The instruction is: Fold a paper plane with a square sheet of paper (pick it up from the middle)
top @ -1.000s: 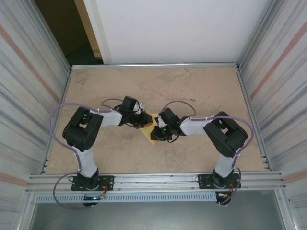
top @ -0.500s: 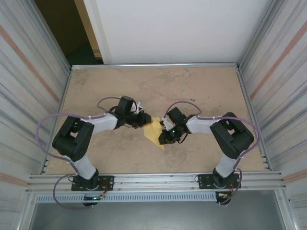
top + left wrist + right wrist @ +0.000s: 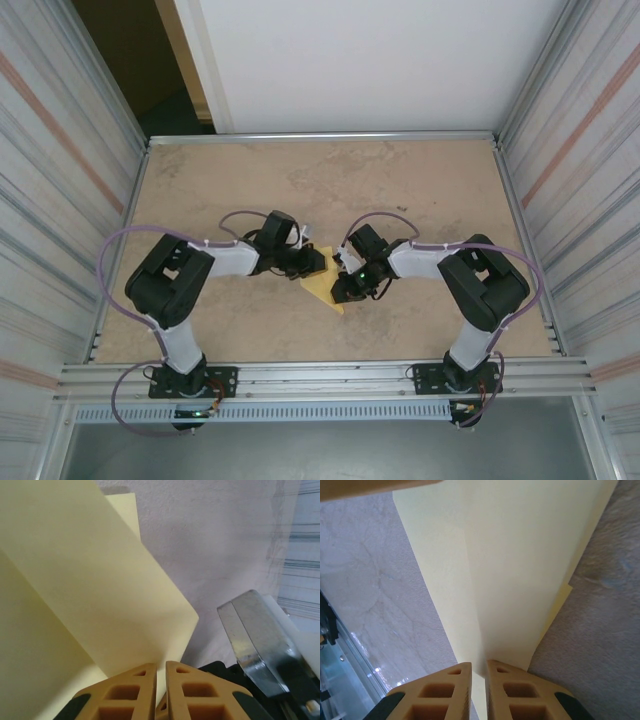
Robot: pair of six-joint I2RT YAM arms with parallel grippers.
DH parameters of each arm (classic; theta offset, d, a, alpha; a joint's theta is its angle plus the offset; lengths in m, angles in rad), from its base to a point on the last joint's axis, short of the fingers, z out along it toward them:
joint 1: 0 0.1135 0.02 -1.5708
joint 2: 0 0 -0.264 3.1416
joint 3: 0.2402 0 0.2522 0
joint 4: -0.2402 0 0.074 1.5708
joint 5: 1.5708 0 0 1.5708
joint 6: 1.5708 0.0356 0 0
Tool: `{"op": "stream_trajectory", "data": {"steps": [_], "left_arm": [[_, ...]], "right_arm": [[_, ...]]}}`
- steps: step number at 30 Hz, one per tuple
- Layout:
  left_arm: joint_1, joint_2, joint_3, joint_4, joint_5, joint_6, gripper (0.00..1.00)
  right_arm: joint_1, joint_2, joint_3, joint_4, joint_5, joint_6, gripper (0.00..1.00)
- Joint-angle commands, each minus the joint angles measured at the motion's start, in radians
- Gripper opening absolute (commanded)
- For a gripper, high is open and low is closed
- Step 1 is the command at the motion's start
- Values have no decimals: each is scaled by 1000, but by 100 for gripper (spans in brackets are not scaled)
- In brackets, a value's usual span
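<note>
One paper sheet, pale yellow and folded into layers, sits on the table at its middle, between two grippers. The left gripper and right gripper each have jaws narrowed to a slit but only the right has a paper edge pinched in it, the left moving over the folded paper; the wrist cams give that, and the right one also shows a crease line. Overhead gives the layout: two arms converging, grippers just beside each other, yellow tip pointing at the near edge.
</note>
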State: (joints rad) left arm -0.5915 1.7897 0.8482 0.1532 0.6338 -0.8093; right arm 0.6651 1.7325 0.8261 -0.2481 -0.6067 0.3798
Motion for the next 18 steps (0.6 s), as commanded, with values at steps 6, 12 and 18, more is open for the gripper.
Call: {"op": "stream_trajectory", "data": {"steps": [6,12,18], "left_arm": [[-4,42,55,-28,-34,-10,14],[-1,67,63,-73,-64,-7,14],[11,71,64,-93,-86,-1,14]], "right_arm": [[-5,-4,-32,-60,37,-15,15],[-6,-4,-36,-59,46,-12,14],[-6,-4,-41,-60,49,-10,15]]}}
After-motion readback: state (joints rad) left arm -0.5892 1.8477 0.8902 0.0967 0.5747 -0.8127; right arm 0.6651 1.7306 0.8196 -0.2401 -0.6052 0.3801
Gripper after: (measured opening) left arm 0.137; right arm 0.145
